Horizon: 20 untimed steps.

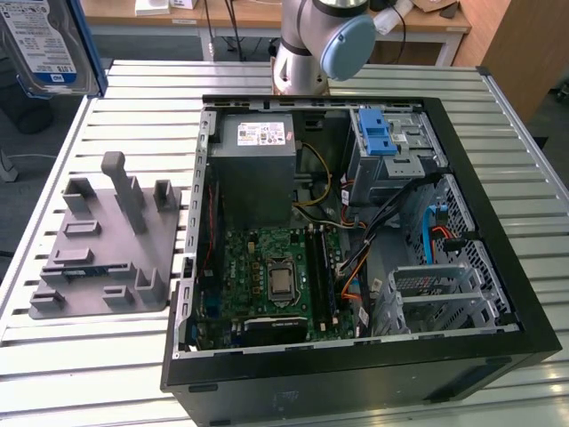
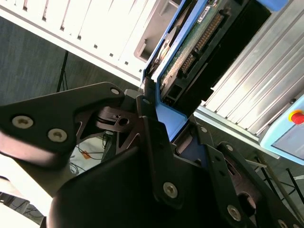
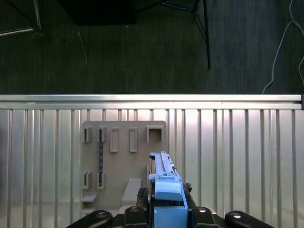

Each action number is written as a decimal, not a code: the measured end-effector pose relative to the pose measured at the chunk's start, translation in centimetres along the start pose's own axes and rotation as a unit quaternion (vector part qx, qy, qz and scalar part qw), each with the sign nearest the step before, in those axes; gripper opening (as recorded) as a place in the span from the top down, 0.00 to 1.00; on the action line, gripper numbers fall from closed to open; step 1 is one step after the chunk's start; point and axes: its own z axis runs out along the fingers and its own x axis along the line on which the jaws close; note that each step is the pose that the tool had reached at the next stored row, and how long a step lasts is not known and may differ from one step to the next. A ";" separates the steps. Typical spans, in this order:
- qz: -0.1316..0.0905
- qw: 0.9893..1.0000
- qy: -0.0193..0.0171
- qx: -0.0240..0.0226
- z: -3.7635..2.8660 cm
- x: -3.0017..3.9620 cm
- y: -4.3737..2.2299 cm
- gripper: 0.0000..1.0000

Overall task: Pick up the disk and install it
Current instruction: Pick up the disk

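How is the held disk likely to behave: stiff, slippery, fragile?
The disk looks like a rigid metal slab and probably won't flex. The gripper clamps its smooth blue plastic rail, so slipping seems possible. Its exposed circuit board suggests fragility.

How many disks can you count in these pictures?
1. The disk is gripped in the claw, held high at the exterior view's left. Others may be hidden inside the case.

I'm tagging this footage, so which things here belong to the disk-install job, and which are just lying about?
Part of the job:
the disk, clamped in the hand
the open computer case
the drive cage inside it, the likely slot

Just lying about:
the grey holder tray
the slatted table
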 end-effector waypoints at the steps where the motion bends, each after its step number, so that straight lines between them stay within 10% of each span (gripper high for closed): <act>1: 0.000 1.000 0.000 0.000 0.00 0.00 -0.03 0.64; 20: 0.000 1.000 0.000 0.000 -0.01 -0.01 -0.71 0.64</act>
